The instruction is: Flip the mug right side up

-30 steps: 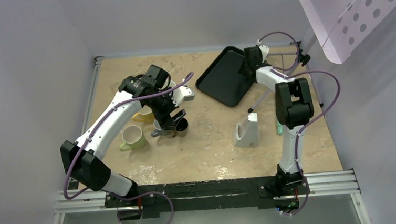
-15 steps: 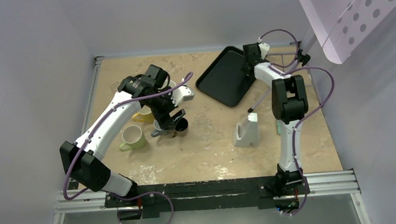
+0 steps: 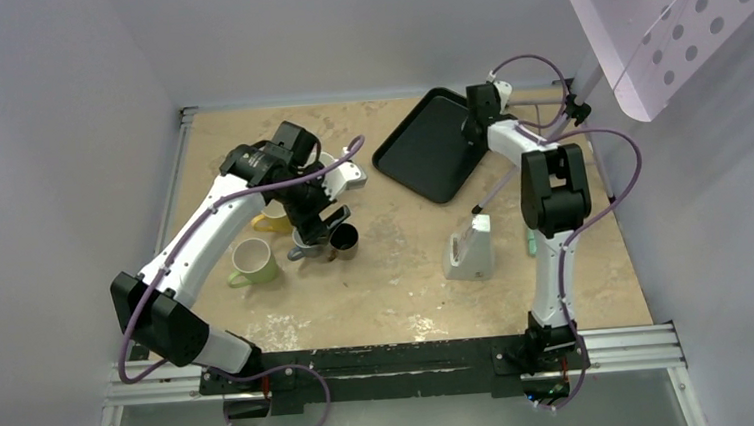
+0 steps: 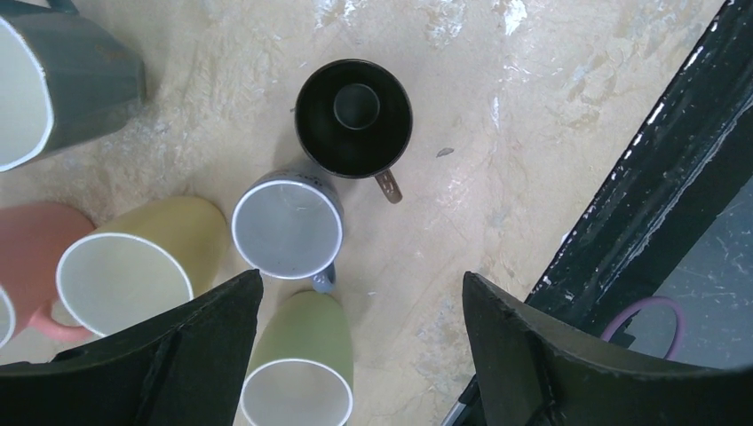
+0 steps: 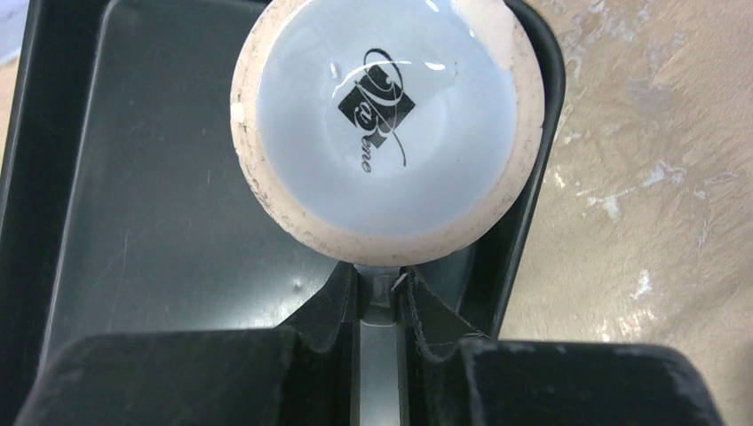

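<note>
My right jaws have just pinched shut on what looks like the handle of the mug (image 5: pixel 386 133), which stands base-up in the upper centre of the wrist view. I judge it gripped, the flip still to do. It crowds the tray (image 5: pixel 133 222) rim; open surface (image 5: pixel 639 177) lies right. My left jaws hang wide, empty.

In wrist cams, mug (image 5: pixel 386 124) sides hidden under base; pink mug (image 4: pixel 35 248) cropped.

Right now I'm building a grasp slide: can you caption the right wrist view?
Right gripper pinches the handle of an upside-down pale-blue ceramic mug at the corner of a black plastic tray.
</note>
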Robot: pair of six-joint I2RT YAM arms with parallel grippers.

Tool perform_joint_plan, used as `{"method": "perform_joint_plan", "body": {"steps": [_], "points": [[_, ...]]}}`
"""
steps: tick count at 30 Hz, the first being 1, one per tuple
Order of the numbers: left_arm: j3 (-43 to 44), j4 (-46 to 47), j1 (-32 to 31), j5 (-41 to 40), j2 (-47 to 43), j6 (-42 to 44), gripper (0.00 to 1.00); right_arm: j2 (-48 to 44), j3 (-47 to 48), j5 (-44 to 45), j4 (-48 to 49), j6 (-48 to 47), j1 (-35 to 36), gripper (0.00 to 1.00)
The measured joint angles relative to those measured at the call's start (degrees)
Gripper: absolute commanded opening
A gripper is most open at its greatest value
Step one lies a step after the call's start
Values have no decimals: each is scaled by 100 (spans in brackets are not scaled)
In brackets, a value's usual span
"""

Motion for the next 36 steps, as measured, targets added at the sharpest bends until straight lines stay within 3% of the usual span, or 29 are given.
{"method": "perform_joint_plan", "body": {"steps": [5, 10, 18, 25, 31, 36], "points": [[337, -87, 66, -146, 26, -208, 91, -590, -544, -634, 81, -516, 9, 0], [1169, -168, 173, 140, 44, -616, 99, -1808, -964, -1397, 195, -883, 136, 0], [2916, 76, 734, 1832, 109, -2127, 100, -3908, -1473, -2970, 1591, -726, 896, 0], [3128, 1464, 1040, 3115, 280, -4063, 100, -4439, -1803, -4081, 2796, 61, 1958, 0], [3058, 2699, 1554, 3392, 586, -5248, 93, -4494, -2223, -4520, 3307, 662, 2234, 0], [2824, 3626, 1648, 3672, 656, -6017, 77, -4511, -2273, -4559, 3515, 981, 2295, 0]]}}
